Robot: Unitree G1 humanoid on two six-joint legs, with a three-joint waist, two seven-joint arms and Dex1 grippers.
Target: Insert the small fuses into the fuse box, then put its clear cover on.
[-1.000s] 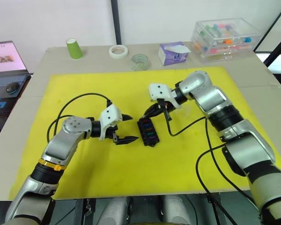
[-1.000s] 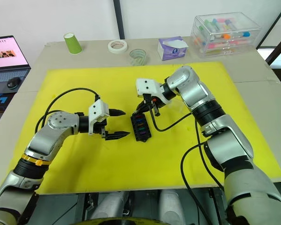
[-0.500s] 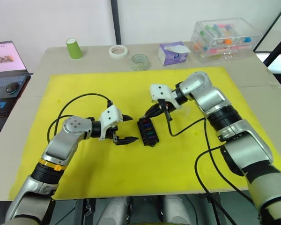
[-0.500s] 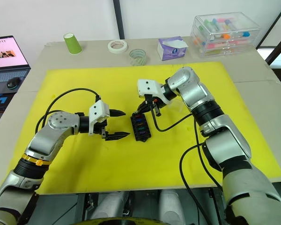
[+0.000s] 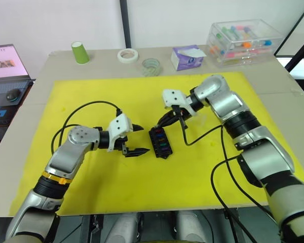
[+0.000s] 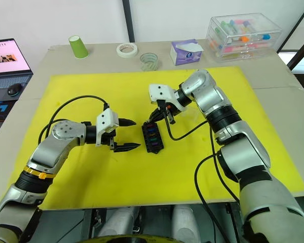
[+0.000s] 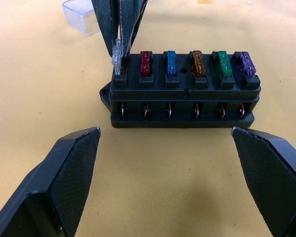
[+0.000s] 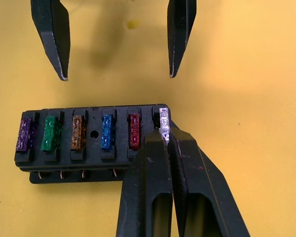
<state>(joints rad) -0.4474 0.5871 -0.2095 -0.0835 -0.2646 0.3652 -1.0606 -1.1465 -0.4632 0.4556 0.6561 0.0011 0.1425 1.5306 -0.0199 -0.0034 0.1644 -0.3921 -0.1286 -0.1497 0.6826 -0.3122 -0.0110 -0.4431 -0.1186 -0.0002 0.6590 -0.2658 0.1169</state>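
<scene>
Fingers of the right gripper (image 8: 164,140) are pinched tight on the clear fuse (image 7: 117,55), holding it by its top edge right at the end slot of the fuse box (image 7: 183,91) — looks like it's just going in, not fully seated from what I can tell. Five coloured fuses (image 8: 106,131) already sit in the row beside it.

That fuse will be featherlight, stiff and slick, so I'd say gripping the plastic head and pushing straight down is the way; any tilt and the blades could bind or bend. The box is light too and could skid on the yellow mat (image 5: 142,177).

Left gripper (image 5: 137,138) has its fingers spread wide, empty, hovering just left of the box near centre frame — arm bent, reaching in from lower left. Right arm curls in from the right, wrist angled down over the box. The clear cover (image 7: 84,17) lies just behind the box, at upper left in the left wrist view.
</scene>
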